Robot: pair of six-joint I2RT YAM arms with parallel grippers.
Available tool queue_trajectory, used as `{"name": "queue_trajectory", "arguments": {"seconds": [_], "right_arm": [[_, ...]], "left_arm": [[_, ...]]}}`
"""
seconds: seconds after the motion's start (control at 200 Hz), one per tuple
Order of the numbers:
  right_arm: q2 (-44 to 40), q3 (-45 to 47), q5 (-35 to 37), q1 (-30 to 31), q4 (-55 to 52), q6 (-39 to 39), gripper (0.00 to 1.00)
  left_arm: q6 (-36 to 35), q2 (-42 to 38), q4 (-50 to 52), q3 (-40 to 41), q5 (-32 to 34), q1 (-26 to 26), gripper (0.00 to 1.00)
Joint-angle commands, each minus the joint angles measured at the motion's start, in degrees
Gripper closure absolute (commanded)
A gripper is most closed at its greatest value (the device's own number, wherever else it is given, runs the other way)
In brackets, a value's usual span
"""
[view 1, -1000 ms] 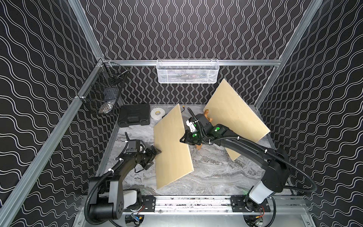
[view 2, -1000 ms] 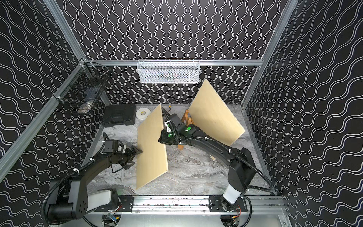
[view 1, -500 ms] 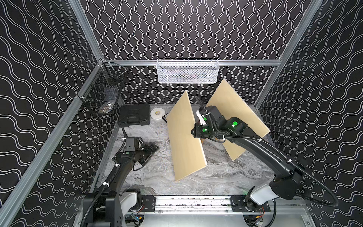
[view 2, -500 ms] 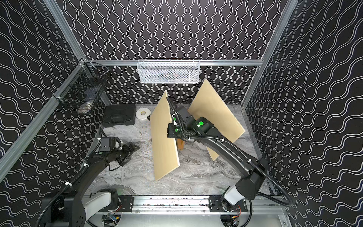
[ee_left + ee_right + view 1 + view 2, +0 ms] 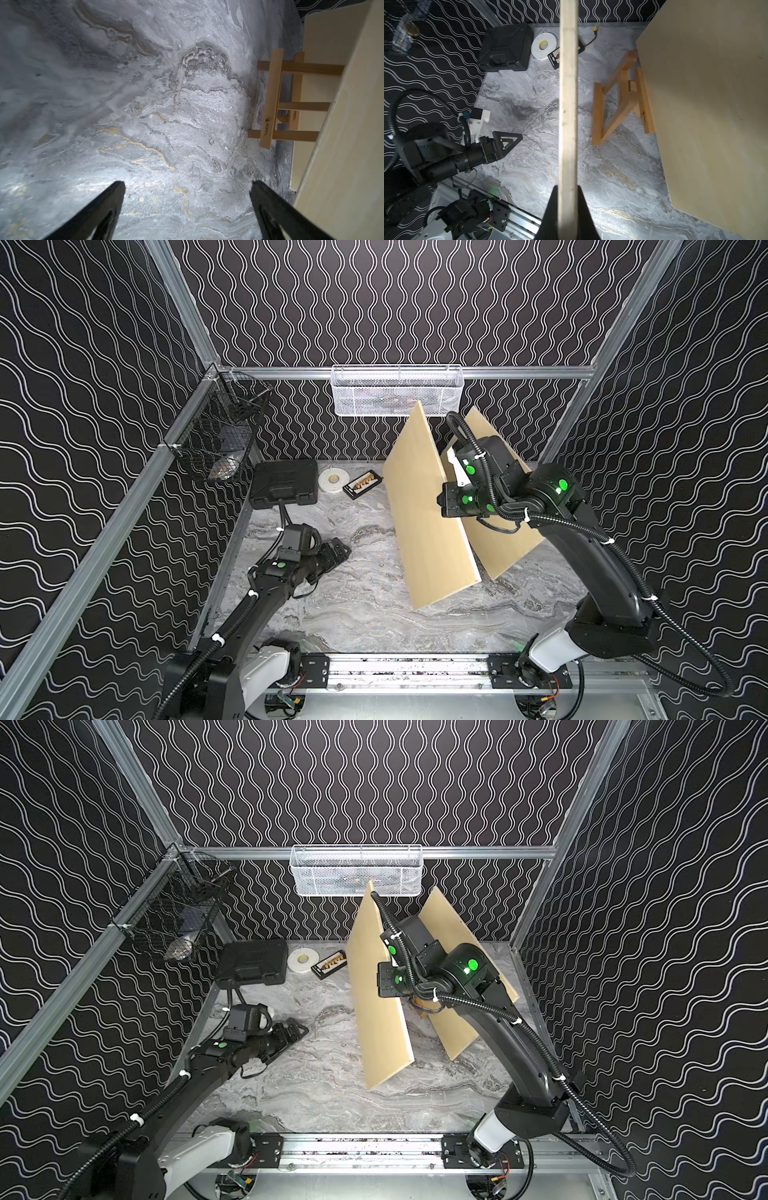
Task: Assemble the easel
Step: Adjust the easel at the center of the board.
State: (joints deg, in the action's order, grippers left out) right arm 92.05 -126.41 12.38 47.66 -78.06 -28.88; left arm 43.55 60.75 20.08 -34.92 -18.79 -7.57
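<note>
One pale rectangular wooden board (image 5: pixel 424 510), on edge, is pinched by the right gripper (image 5: pixel 568 187); left gripper (image 5: pixel 187 182) hangs spread and empty over grey marbled tabletop (image 5: pixel 365 605).

Walls (image 5: pixel 374 302): black, white wavy lines running vertically.
Table (image 5: pixel 353 605): grey-white marble swirl. My left wrist view shows thin gold veins.
Front board (image 5: pixel 424 522), rear board (image 5: pixel 505 556): pale tan, plain.
Easel (image 5: pixel 616 108): warmer honey wood, small dark printed logo.
Case (image 5: pixel 284 483): black.
Tape roll (image 5: pixel 332 480): white, yellow core.
Mesh basket (image 5: pixel 395 393): white.
Wire basket (image 5: pixel 216 439): black.
Small tray (image 5: pixel 362 485): black, contents possibly gold-toned.
My left arm (image 5: pixel 266 593), right arm (image 5: pixel 582 556): black, green lights.
</note>
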Motion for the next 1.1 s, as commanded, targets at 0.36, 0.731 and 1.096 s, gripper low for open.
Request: {"name": "queue_trajectory", "arguments": {"seconds": [0.36,0.731,1.096], "right_arm": [[7.3,-7.7,4.1,-3.4,-3.1,2.0,1.0],[7.9,-4.6,6.7,-4.1,-0.4,2.3,1.0],[2.9,5.6,1.7,-4.6,8.4,2.1,1.0]], "left_arm": [[0.0,3.6,-6.1,-1.7,8.1,-9.0,0.01],[0.3,5.5,-7.3,-1.5,8.3,-10.4,0.01],[0.3,6.5,-7.4,-1.6,9.1,-10.9,0.01]]}}
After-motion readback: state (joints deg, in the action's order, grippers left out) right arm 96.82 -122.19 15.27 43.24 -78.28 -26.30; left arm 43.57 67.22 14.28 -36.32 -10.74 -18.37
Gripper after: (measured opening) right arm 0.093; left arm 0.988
